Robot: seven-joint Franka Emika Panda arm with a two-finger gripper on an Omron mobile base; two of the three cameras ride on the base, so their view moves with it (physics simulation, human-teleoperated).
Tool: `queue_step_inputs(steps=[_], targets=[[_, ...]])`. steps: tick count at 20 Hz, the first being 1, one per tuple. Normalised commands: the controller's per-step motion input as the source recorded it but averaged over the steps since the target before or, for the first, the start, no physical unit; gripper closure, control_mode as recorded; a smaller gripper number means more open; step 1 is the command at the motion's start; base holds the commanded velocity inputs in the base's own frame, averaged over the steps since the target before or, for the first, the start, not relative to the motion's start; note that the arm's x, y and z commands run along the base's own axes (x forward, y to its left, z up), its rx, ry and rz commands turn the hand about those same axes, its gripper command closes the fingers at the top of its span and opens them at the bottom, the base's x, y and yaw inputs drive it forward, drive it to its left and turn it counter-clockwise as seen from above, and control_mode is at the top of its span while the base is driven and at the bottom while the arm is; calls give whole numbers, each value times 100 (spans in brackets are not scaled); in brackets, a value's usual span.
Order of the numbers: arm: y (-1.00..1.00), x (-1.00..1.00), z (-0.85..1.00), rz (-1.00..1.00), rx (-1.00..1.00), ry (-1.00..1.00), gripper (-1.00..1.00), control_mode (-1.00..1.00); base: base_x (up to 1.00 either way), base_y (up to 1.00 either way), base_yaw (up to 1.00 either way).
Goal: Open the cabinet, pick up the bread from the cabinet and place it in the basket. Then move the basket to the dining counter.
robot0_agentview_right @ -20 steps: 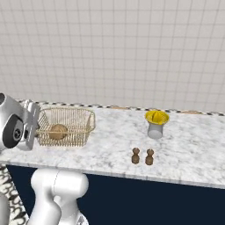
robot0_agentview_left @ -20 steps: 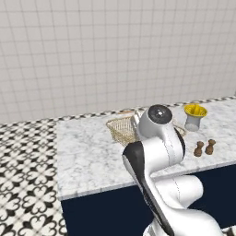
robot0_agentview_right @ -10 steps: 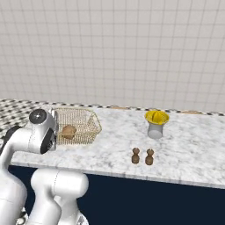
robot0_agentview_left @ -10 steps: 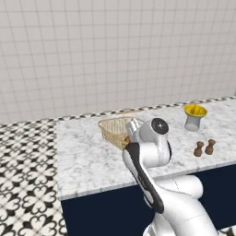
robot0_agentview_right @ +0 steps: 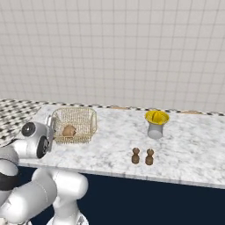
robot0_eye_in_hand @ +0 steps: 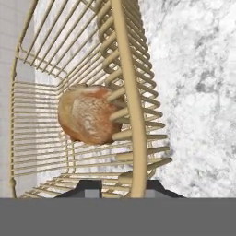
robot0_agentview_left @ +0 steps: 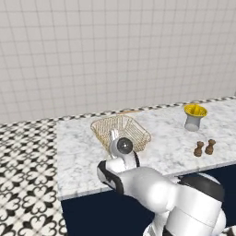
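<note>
Now my gripper (robot0_eye_in_hand: 123,188) pinches the rim of the basket (robot0_eye_in_hand: 124,83), carrying it by that edge onto the dining counter (robot0_agentview_right: 184,149), the bread (robot0_eye_in_hand: 87,115) lying inside at ten o'clock.

gold wire basket (robot0_agentview_right: 74,125), golden-brown bread (robot0_eye_in_hand: 87,113), white-grey veined marble counter (robot0_agentview_right: 184,149)

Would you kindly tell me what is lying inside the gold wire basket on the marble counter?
Inside the square gold wire-mesh basket lies one small round golden-brown bread roll, resting on its floor near a side wall. The wires cover part of the roll in the hand view, and the tool grips the rim.
</note>
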Motion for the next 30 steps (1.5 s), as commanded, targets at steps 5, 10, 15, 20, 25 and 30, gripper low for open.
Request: queue_step_inputs(steps=[5, 10, 15, 20, 25, 30], targets=[[12, 30, -27, -5, -1, 11, 100, -100, 0, 0, 0], [16, 8, -10, -1, -1, 5, -100, -100, 0, 0, 0], [0, -24, 40, 0, 0, -20, -100, -100, 0, 0, 0], [0, -42, 80, 0, 0, -27, -100, -100, 0, 0, 0], [0, -36, 100, 0, 0, -26, -100, -100, 0, 0, 0], [-5, -32, 100, 0, 0, -24, -100, -100, 0, 0, 0]])
